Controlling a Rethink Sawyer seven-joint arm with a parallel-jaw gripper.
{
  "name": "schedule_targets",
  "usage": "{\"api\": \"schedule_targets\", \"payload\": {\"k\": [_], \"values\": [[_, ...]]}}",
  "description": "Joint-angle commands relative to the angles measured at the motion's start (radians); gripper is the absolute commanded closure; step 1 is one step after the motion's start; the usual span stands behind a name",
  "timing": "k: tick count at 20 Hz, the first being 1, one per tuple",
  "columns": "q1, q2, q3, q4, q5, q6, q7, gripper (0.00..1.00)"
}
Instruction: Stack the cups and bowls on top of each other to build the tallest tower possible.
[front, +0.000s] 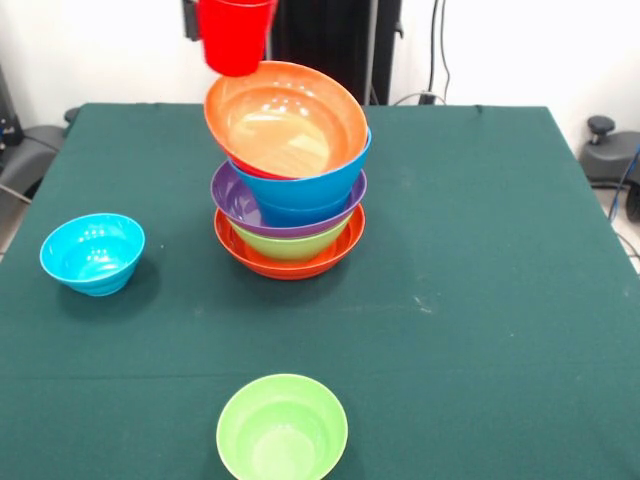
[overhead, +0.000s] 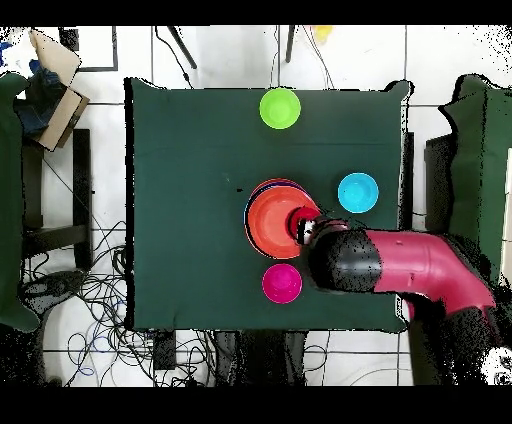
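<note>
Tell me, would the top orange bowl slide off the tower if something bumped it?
Probably. The top orange bowl sits tilted on the blue bowl below it, not level, so a nudge could tip it. It looks like glossy plastic, likely light and slippery. The tower itself leans a little, so lower bowls might shift too.

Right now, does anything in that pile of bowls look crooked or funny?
Yes. The top orange bowl sits tilted on the tower, its opening tipped toward the camera, not level like the purple bowl lower down. The red cup is in the air just above its raised far rim.
</note>
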Motion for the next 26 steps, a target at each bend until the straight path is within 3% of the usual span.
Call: {"api": "schedule_targets", "payload": {"k": [1,8,9,26], "values": [[0.123,0.070,-0.051,-0.068,-0.021,0.099,0.112,1.00],[0.169,0.124,-0.105,-0.077,-0.031,0.019,0.122,1.00],[0.174,0.126,-0.115,-0.082,-0.022,0.015,0.111,0.00],[0.061,0.150,-0.077,-0.032,-0.001,-0.068,0.026,0.00]]}}
